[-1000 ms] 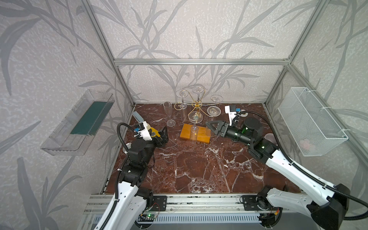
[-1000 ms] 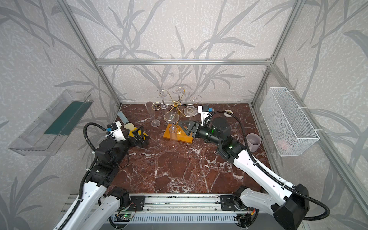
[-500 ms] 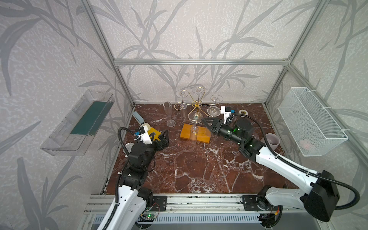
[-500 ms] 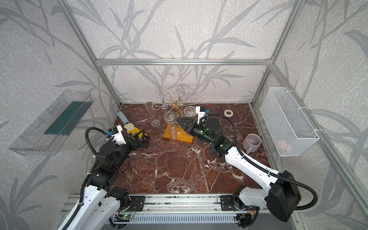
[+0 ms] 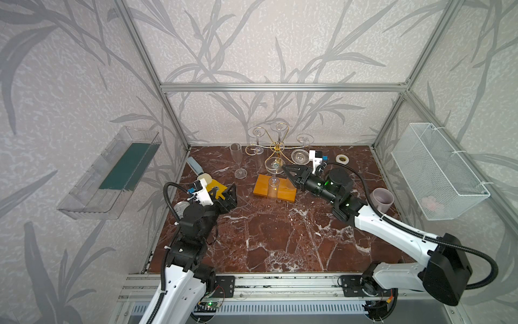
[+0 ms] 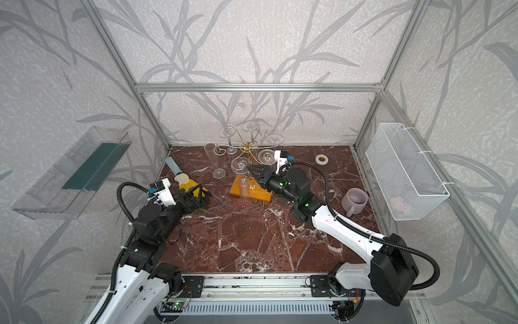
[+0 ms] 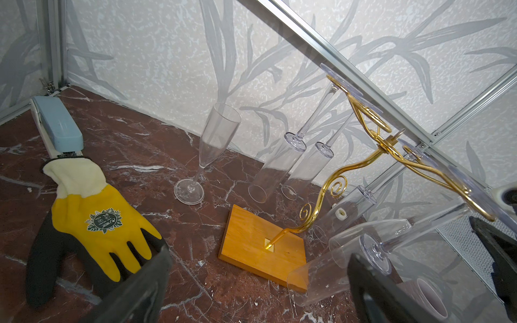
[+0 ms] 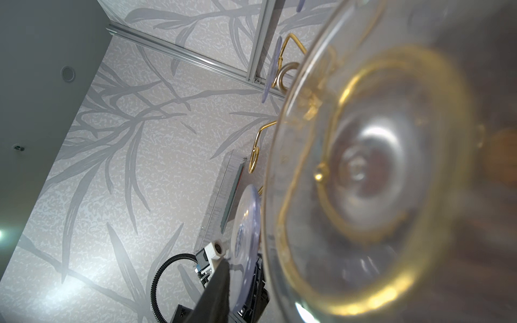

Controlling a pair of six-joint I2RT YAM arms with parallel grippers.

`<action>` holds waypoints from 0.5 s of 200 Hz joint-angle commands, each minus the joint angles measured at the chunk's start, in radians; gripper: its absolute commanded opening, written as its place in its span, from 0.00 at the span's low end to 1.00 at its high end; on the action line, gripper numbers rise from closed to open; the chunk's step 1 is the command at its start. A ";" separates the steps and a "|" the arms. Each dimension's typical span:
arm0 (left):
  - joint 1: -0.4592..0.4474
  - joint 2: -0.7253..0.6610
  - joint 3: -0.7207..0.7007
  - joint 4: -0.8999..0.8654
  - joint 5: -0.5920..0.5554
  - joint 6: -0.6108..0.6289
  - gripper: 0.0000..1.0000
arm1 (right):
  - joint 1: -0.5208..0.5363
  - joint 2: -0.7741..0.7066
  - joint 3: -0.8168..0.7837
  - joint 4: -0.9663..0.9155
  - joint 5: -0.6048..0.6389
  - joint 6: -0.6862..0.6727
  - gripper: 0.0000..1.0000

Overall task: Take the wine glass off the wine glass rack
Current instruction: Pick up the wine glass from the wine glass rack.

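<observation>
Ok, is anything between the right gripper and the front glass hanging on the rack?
Nothing visible. In both top views the right gripper is right beside the front wine glass, with no object between. The wine glass rack cradles its foot in a scroll arm, so it probably must slide out.

Surface (image 5: 280, 238): is showing polished red-brown stone with white veining, glossy.
Wine glass rack (image 5: 277, 145): the wire is presenting as bright gold-toned metal, smooth and shiny. Its base (image 7: 260, 246) is showing orange-yellow wood with visible grain and a satin sheen.
Wine glass (image 5: 269, 165): is appearing clear, smooth and glossy; glass or plastic cannot be told.
Glove (image 7: 92, 212): the knitted cloth cuff is looking matt, the dark finger coating rubbery.
Mug (image 5: 381, 197): is appearing matt.
Basket (image 5: 437, 174): is showing white-coated wire mesh.
</observation>
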 commanded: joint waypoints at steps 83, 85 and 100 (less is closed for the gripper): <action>-0.003 -0.023 -0.015 -0.008 -0.010 -0.034 0.99 | 0.020 0.028 -0.006 0.057 0.021 0.045 0.24; -0.003 -0.023 -0.015 -0.008 -0.011 -0.034 0.99 | 0.021 0.028 -0.005 0.057 0.021 0.046 0.23; -0.003 -0.028 -0.015 -0.013 -0.011 -0.035 0.99 | 0.022 0.028 -0.004 0.057 0.023 0.045 0.21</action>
